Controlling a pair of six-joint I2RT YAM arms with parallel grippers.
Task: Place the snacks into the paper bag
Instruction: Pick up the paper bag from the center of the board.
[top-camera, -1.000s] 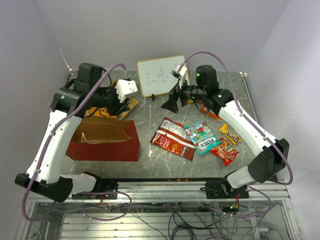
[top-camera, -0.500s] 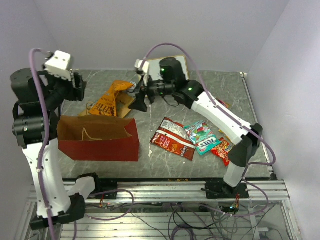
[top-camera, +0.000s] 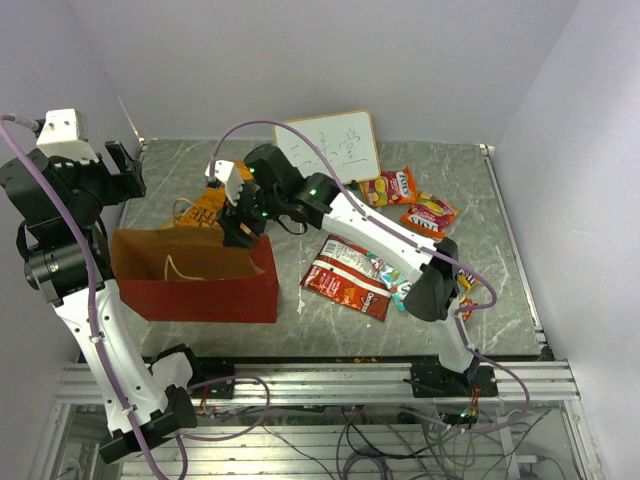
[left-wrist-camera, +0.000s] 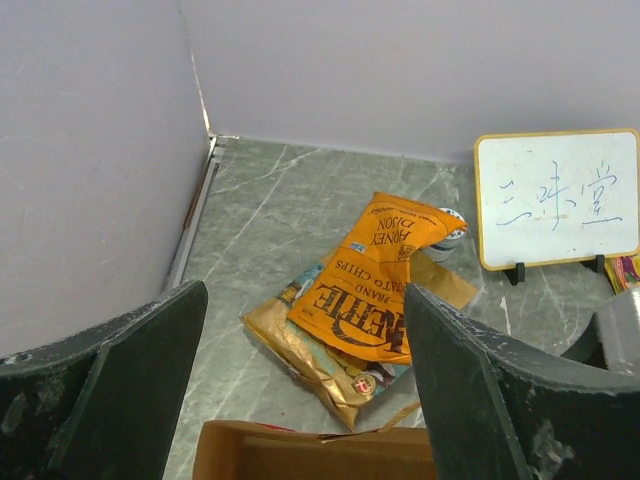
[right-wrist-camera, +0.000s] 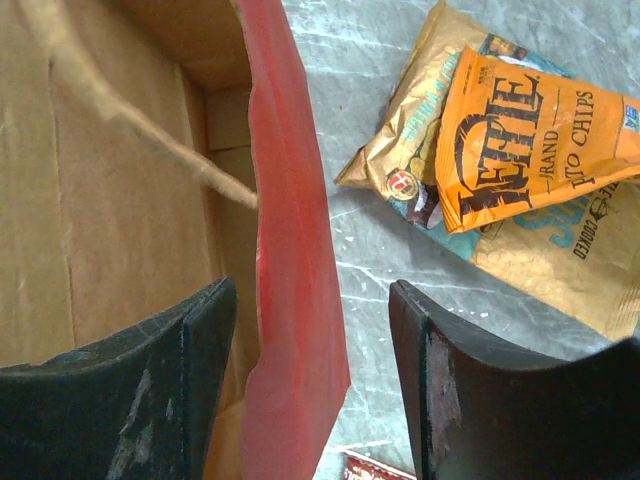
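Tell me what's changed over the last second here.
The left gripper drew back from over the paper bag, up and to the left, and opened. The right gripper swung from the whiteboard to straddle the bag's far wall, jaws apart. The red chip bag stayed put.

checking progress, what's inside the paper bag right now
Only brown kraft lining and a twisted handle show inside the paper bag; nothing else is visible. The right gripper covers part of its far right end.
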